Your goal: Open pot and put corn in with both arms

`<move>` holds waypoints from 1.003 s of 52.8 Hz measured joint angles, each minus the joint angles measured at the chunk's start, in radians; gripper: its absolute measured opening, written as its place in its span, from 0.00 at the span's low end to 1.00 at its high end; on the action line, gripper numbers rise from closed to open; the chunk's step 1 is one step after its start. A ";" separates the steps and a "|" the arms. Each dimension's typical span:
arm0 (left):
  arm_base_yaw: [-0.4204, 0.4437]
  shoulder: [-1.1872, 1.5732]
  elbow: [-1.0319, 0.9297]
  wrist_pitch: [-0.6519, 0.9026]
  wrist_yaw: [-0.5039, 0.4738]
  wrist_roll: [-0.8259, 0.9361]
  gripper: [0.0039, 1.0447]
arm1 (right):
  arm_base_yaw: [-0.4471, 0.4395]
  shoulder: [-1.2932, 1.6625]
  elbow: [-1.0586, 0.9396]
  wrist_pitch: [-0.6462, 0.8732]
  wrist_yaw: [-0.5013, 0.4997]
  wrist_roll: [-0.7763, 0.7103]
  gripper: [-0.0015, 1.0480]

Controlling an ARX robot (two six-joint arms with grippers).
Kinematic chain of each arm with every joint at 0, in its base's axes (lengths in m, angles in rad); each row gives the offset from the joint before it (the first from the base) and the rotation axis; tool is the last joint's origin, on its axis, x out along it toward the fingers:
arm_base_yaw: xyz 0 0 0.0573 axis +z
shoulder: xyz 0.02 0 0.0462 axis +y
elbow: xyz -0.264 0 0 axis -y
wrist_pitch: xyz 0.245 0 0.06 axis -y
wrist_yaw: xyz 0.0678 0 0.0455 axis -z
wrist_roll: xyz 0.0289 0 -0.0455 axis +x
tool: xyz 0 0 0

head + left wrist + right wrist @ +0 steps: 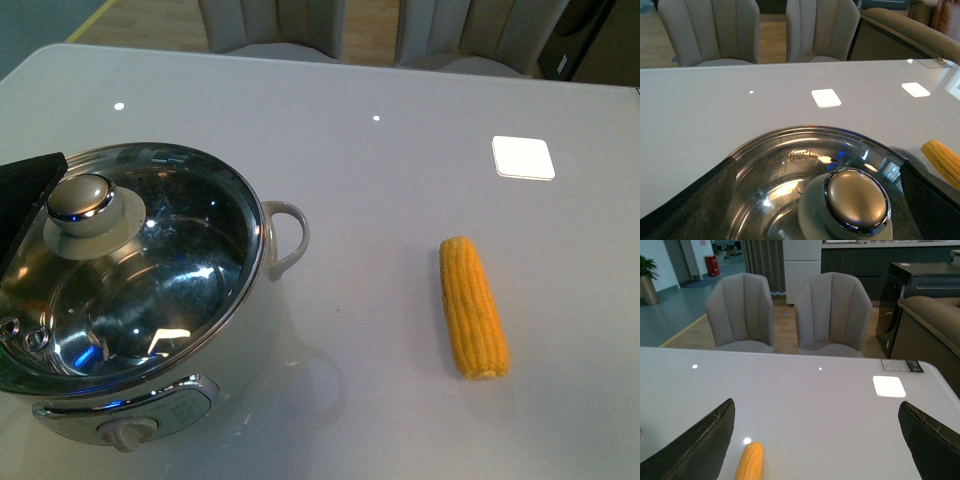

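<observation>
The lid [180, 265] sits on the pot [250, 345], with the left gripper [816, 165] jaws wide just short of its knob [82, 198]. The corn [473, 305] lies to the pot's right. The right gripper [816, 405] jaws are wide.

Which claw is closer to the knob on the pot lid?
Left. The left claw is open just short of the knob; the right claw hangs open over the table by the corn.

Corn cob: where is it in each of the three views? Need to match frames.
Front view: the corn lies on the table, right of centre, apart from the pot.
Left wrist view: one end shows at the frame edge, beside a left gripper finger.
Right wrist view: one end shows between the right gripper fingers.
Shared landmark: the grey chairs past the table.
</observation>
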 joint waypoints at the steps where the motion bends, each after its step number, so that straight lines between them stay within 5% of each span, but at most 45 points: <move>1: 0.000 0.000 0.000 0.000 0.000 0.000 0.94 | 0.000 0.000 0.000 0.000 0.000 0.000 0.92; 17: -0.040 0.012 0.011 -0.002 -0.060 0.014 0.94 | 0.000 0.000 0.000 0.000 0.000 0.000 0.92; 23: -0.096 -0.002 0.069 -0.089 -0.085 0.065 0.94 | 0.000 0.000 0.000 0.000 -0.001 0.000 0.92; 38: -0.058 -0.206 0.107 -0.265 -0.073 0.077 0.94 | 0.000 0.000 0.000 0.000 0.001 0.000 0.92; 53: -0.123 -0.074 0.069 -0.153 -0.111 0.163 0.94 | 0.000 0.000 0.000 0.000 0.000 0.000 0.92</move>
